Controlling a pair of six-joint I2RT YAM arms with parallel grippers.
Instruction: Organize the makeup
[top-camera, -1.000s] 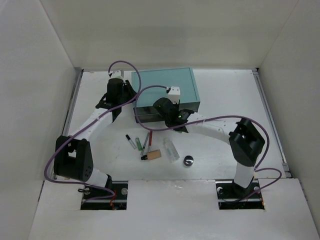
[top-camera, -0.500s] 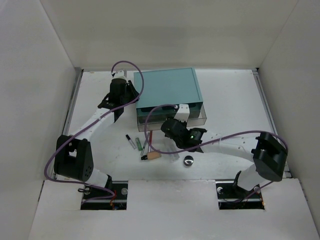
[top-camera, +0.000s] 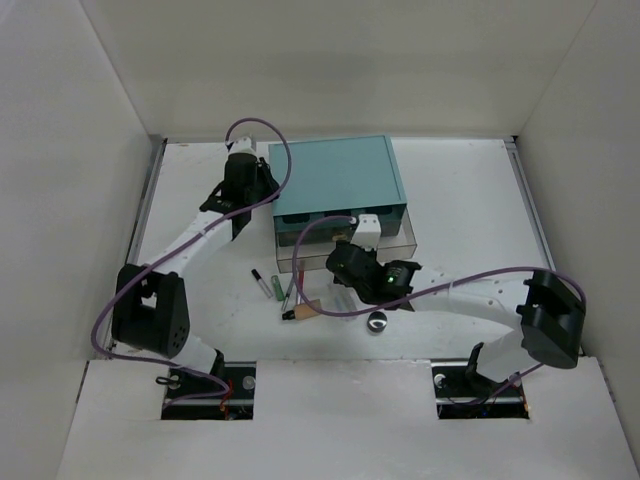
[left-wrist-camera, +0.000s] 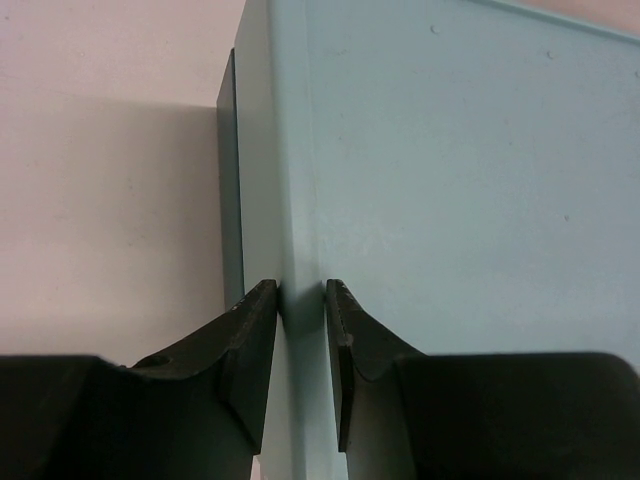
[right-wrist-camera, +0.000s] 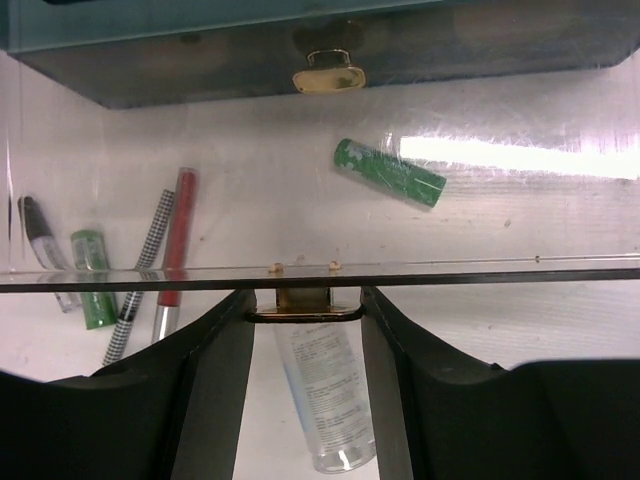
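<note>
Right wrist, glossy green stick (right-wrist-camera: 389, 172) in clear drawer (right-wrist-camera: 500, 272), right claw (right-wrist-camera: 306, 318) clamping drawer handle (right-wrist-camera: 305, 299), left claw (left-wrist-camera: 300, 300) pinching teal box (left-wrist-camera: 450, 200).

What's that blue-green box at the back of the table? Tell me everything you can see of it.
The teal box is a flat-topped, smooth, plastic-looking chest at the far middle of the table. Its lower clear drawer stands open toward the arms, with a green stick lying inside. The right hand clasps that drawer's brass handle; the left hand pinches the box's left wall. The darker upper drawer is shut.
</note>
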